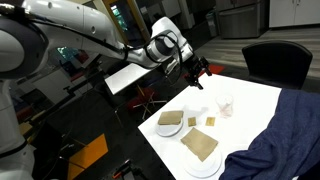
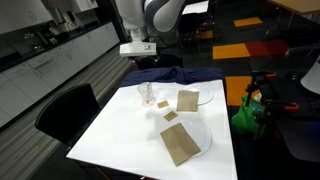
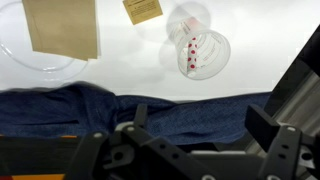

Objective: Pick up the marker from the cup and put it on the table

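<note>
The clear cup (image 3: 200, 45) stands on the white table (image 3: 120, 80) with the thin red-dotted white marker (image 3: 193, 52) inside it. The cup also shows in both exterior views (image 1: 226, 105) (image 2: 147, 93), near the table's edge by the blue cloth. The marker is a faint pink streak in an exterior view (image 2: 147, 96). My gripper (image 3: 200, 125) is open and empty. It hangs in the air above the blue cloth and short of the cup, well above the table (image 1: 196, 72) (image 2: 140, 50).
A blue cloth (image 3: 130, 110) (image 1: 290, 130) drapes over the table edge near the cup. Two white plates with tan squares (image 1: 170, 122) (image 1: 200, 148) lie on the table, and two small tan squares lie beside them. Black chairs (image 1: 275, 60) (image 2: 65, 110) stand at the table.
</note>
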Action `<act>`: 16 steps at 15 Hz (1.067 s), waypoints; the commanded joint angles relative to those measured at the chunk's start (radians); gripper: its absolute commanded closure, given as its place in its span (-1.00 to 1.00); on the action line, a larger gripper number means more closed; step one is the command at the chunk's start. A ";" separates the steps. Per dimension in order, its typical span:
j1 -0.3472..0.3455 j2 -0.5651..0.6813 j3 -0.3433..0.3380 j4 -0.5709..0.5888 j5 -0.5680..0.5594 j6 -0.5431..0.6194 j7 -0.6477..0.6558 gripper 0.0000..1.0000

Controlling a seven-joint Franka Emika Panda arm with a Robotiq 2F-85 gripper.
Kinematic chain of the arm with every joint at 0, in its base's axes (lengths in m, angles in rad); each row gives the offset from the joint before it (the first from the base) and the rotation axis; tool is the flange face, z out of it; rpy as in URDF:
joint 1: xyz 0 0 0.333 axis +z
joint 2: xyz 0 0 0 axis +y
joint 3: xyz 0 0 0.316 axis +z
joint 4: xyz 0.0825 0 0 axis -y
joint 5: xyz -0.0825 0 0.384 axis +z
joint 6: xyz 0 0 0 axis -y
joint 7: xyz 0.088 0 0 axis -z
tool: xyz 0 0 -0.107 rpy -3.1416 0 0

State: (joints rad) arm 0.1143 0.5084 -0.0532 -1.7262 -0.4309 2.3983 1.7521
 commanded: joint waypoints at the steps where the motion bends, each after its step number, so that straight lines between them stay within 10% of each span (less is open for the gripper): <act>1: 0.038 0.085 -0.041 0.112 0.049 -0.019 0.007 -1.00; 16: 0.060 0.305 -0.113 0.293 0.132 -0.028 -0.006 -0.86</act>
State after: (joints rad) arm 0.1665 0.7686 -0.1493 -1.4960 -0.3386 2.3976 1.7531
